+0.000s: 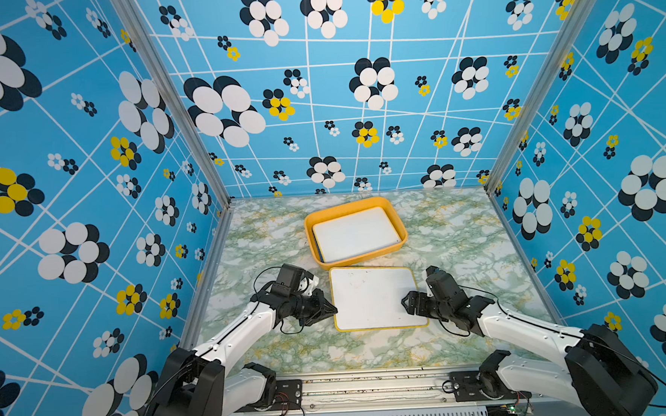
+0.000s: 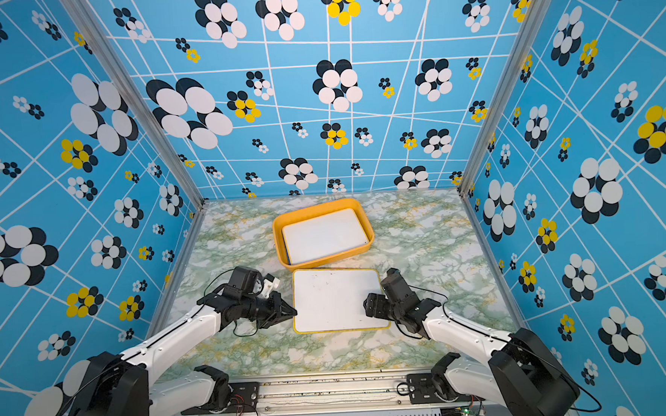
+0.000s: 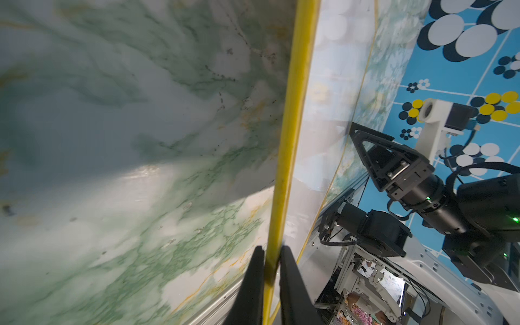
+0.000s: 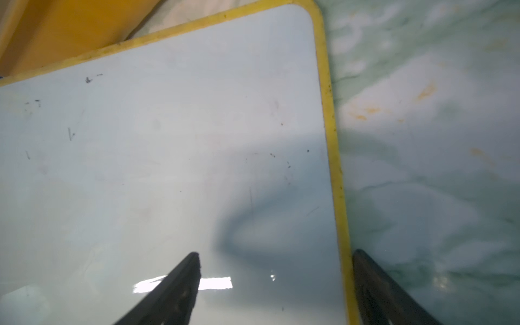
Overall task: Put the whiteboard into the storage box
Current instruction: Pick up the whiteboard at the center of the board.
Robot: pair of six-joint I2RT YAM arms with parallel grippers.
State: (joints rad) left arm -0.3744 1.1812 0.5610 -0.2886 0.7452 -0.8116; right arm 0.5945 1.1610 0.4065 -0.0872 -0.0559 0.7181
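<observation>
A whiteboard (image 1: 375, 296) (image 2: 338, 298) with a yellow frame is tilted, its left edge held up off the marble table, just in front of the storage box (image 1: 365, 257) (image 2: 326, 261), an orange-yellow tray. My left gripper (image 1: 335, 310) (image 2: 294, 312) (image 3: 272, 249) is shut on the whiteboard's yellow left edge (image 3: 292, 126), one finger on each face. My right gripper (image 1: 407, 303) (image 2: 367, 303) (image 4: 276, 253) stands open astride the right edge of the whiteboard (image 4: 168, 140). One finger is over the white face and the other is beyond the frame, over the table.
Inside the storage box lies another white board (image 1: 356, 233) (image 2: 325, 235), with a blue edge showing beneath it at its left side. Patterned blue walls close in the table on three sides. A metal rail (image 1: 372, 387) runs along the front edge.
</observation>
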